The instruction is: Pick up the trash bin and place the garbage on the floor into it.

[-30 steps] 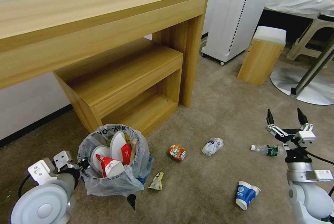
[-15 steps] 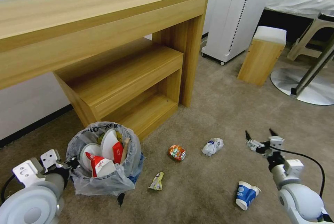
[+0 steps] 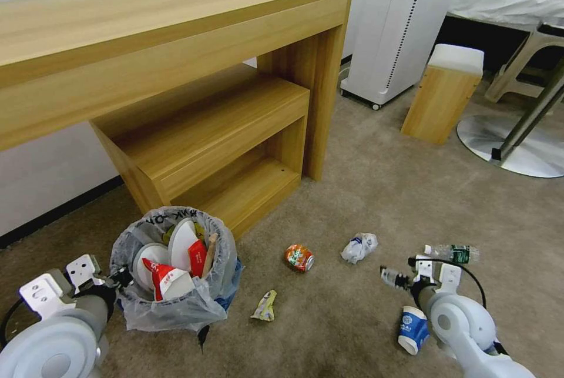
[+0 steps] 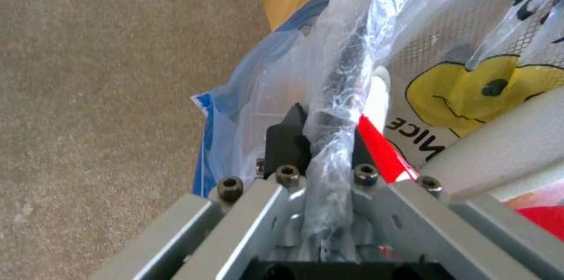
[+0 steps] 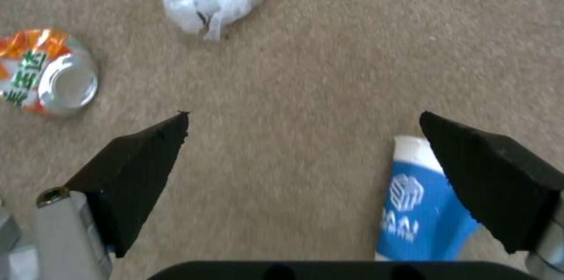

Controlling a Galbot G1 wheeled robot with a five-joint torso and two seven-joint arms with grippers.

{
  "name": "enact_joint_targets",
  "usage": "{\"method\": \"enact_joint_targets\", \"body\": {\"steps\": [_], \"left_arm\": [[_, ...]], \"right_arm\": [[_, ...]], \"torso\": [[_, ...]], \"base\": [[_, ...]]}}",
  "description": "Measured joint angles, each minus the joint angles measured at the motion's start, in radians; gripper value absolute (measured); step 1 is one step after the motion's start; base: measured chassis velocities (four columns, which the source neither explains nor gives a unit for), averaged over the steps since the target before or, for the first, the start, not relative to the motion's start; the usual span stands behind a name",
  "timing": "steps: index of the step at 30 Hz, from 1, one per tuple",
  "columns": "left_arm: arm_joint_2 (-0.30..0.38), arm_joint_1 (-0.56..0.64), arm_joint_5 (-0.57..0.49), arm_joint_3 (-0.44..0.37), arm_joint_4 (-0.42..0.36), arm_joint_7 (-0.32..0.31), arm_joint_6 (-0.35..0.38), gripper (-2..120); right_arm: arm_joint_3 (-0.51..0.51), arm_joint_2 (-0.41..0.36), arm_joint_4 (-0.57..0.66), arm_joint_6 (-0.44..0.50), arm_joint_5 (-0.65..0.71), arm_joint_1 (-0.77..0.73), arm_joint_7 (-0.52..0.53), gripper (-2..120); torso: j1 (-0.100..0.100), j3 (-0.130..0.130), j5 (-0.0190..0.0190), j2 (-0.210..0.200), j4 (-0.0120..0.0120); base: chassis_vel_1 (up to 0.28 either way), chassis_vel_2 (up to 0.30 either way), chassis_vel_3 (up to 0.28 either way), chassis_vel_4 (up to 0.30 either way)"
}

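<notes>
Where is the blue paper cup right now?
The blue paper cup lies on its side on the floor, at the head view's lower right, just under the open right gripper.

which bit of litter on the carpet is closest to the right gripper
The blue-white paper cup, lying on its side just below the open right gripper. The bottle, crumpled white wad, crushed can and wrapper lie farther off.
</notes>
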Motion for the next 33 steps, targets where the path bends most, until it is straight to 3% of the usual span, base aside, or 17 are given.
{"method": "enact_joint_targets", "body": {"steps": [5,10,25,33], "left_arm": [[-0.004,-0.001,0.008,0.006,0.004,0.002,-0.003,1],[-0.005,0.001,0.011,0.007,0.008,0.006,-0.007,1],[-0.002,0.0,0.016,0.002,0.03,0.018,-0.017,1],[-0.001,-0.007,0.017,0.005,0.038,0.02,-0.017,1]], "right_arm": [[-0.028,-0.053,0.003,-0.005,-0.009,-0.027,0.031,100],[-0.057,-0.095,-0.07,0.0,-0.027,-0.051,0.018,100],[-0.099,-0.104,-0.178,0.01,-0.037,-0.068,0.025,100],[-0.085,-0.099,-0.267,0.012,-0.089,-0.046,-0.018,75]], "torso": [[0.0,0.0,0.0004,0.0,-0.0002],[0.0,0.0,0.0004,0.0,-0.0002],[0.0,0.0,0.0004,0.0,-0.0002],[0.0,0.0,0.0004,0.0,-0.0002]], "base": [[0.0,0.0,0.0,0.0],[0.0,0.0,0.0,0.0],[0.0,0.0,0.0,0.0],[0.0,0.0,0.0,0.0]]}}
